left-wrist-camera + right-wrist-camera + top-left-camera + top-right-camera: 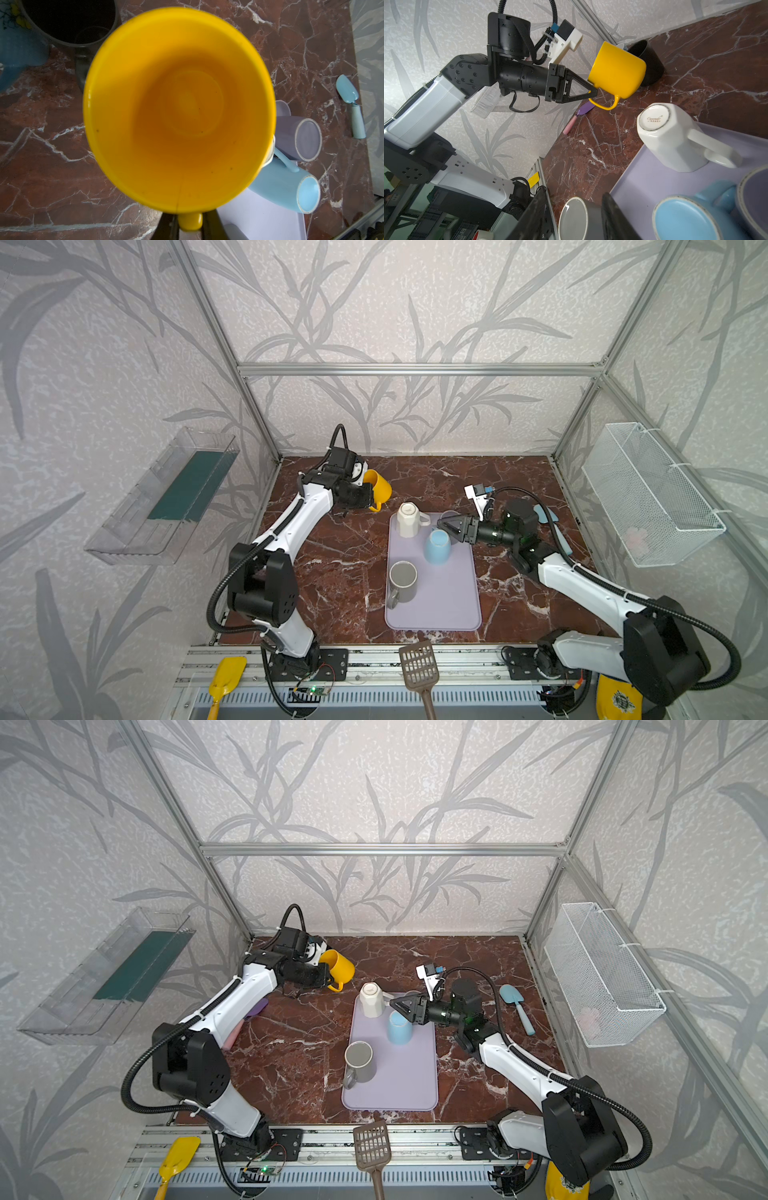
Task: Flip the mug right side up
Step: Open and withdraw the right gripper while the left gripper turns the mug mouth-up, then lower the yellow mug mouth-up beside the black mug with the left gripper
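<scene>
Left gripper (592, 89) pinching the handle of a glossy yellow cylindrical mug (616, 70), tilted over veined marble (332, 572); right gripper (441, 526) part-spread, empty.

My left gripper (371, 500) holds the yellow mug (382, 488) tipped sideways, just beyond the lilac tray's (441, 602) far-left corner. On the tray, the white mug (408, 521) and blue mug (437, 547) stand upside down at its far end. The grey mug (402, 581) stands upright on the near left. My right gripper (440, 525) hangs over the far-right corner, just beside the blue mug.

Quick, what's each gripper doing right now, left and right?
Left gripper: closed, holding the yellow mug by its handle.
Right gripper: open, fingers apart, holding nothing.
</scene>
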Tool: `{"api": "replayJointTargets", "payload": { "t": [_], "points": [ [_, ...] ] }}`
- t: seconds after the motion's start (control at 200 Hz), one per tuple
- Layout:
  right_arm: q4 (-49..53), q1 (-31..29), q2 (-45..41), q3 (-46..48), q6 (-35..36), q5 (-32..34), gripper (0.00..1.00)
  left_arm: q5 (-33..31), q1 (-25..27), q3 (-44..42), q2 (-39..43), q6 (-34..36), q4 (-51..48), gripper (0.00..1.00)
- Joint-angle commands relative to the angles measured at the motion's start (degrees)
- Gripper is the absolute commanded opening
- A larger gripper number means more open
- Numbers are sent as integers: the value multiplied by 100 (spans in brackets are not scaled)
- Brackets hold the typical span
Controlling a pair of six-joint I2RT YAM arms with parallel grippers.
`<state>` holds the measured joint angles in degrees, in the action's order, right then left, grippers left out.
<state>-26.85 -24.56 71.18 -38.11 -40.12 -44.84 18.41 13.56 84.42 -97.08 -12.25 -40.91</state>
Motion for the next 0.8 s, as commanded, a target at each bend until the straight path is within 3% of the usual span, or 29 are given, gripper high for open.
{"api": "replayJointTargets", "payload": {
  "t": [0.0,0.795],
  "points": [
    [105,30,-139,23,127,37,45,-268,66,602,-251,217,24,0],
    [562,39,-403,-59,298,160,45,-1782,488,4520,-3579,722,-1831,0]
  ]
}}
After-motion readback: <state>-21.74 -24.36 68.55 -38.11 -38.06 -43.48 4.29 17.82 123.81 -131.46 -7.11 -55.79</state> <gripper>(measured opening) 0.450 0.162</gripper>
